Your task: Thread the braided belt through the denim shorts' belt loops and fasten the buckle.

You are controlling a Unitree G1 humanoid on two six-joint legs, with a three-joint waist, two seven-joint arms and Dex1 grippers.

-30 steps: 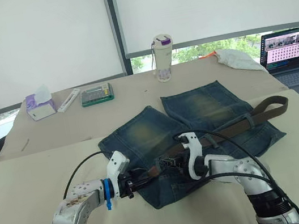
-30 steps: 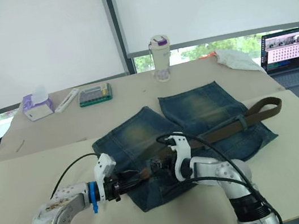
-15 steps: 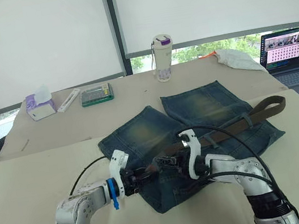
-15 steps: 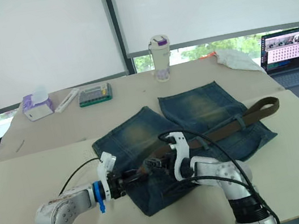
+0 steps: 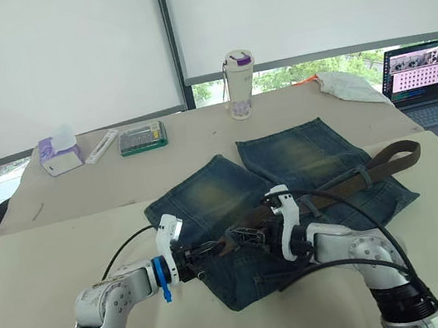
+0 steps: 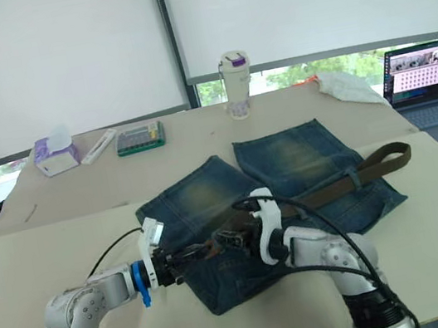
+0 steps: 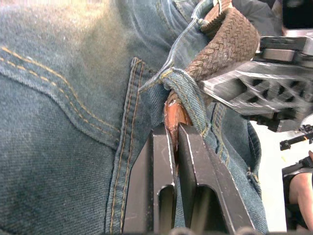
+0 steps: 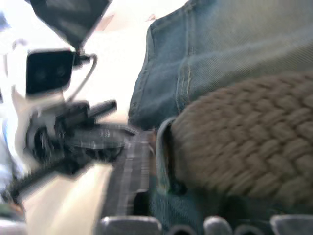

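In the head views, the denim shorts lie flat on a cream table, legs pointing toward the window. The braided belt runs along the waistband, its far end curling off the shorts' right side. Both arms meet at the near-left waistband: the left gripper and the right gripper are just beside each other over the belt's end. On the further table sit a tissue box, a green case and a tall cup; a laptop stands at the right, white blinds behind.

In the left wrist view, the left gripper pinches the belt's reddish-brown tip where it pokes through a belt loop.

In the right wrist view, the braided strap fills the foreground at the waistband; I cannot tell the right fingers' state.
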